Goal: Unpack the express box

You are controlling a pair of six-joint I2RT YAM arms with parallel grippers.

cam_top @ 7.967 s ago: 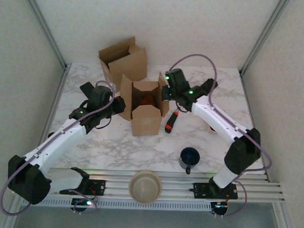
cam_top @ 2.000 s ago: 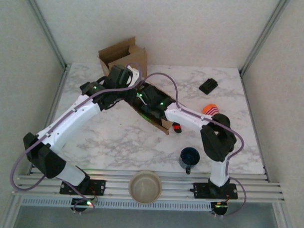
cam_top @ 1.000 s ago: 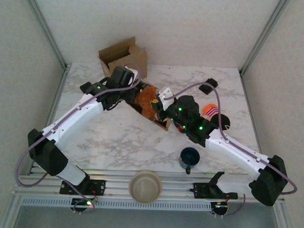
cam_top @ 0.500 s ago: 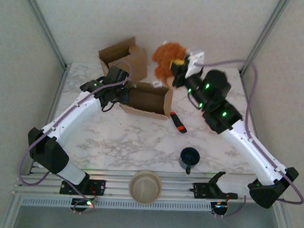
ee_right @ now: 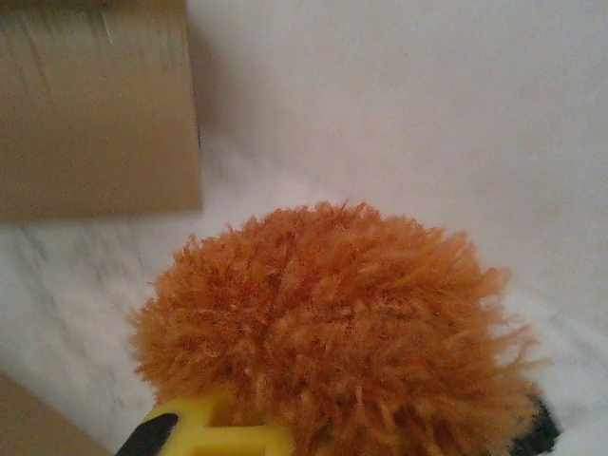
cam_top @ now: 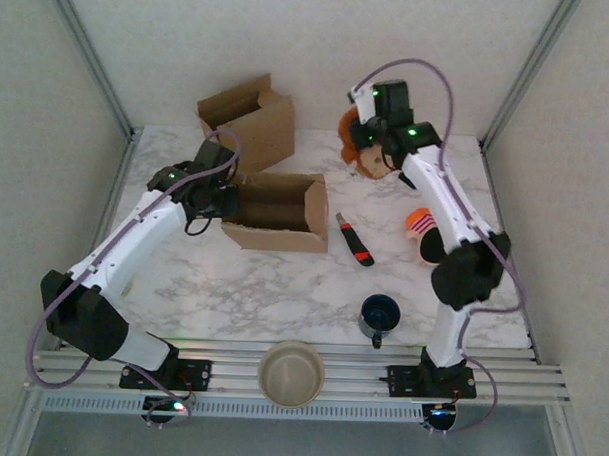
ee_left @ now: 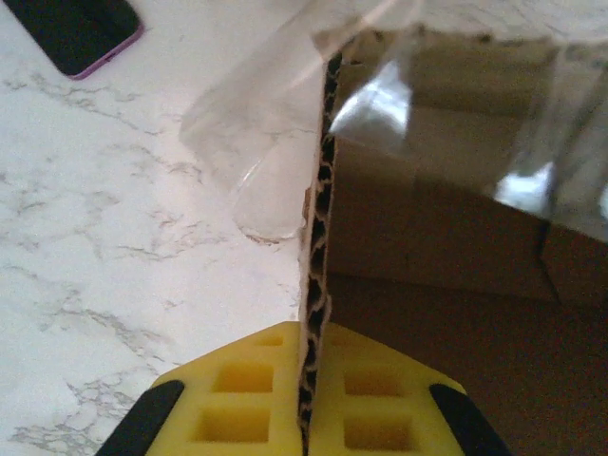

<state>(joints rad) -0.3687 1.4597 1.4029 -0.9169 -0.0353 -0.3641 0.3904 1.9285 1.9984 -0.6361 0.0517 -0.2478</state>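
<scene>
The white marble tabletop (cam_top: 233, 276) sits between pale walls. The express box (cam_top: 275, 215) rests near its middle. The left end effector (ee_left: 313, 418) is clamped on a cardboard flap at the box's left side, with a yellow pad on either face of the edge. Behind and to the right of the box, the right end effector (cam_top: 375, 150) is closed on a fuzzy orange plush toy (ee_right: 332, 323), outside the box. A red-and-black knife (cam_top: 355, 241) lies just right of the box. A second cardboard box (cam_top: 250, 121) stands behind it, and a blue mug (cam_top: 380, 314) sits in front to the right.
</scene>
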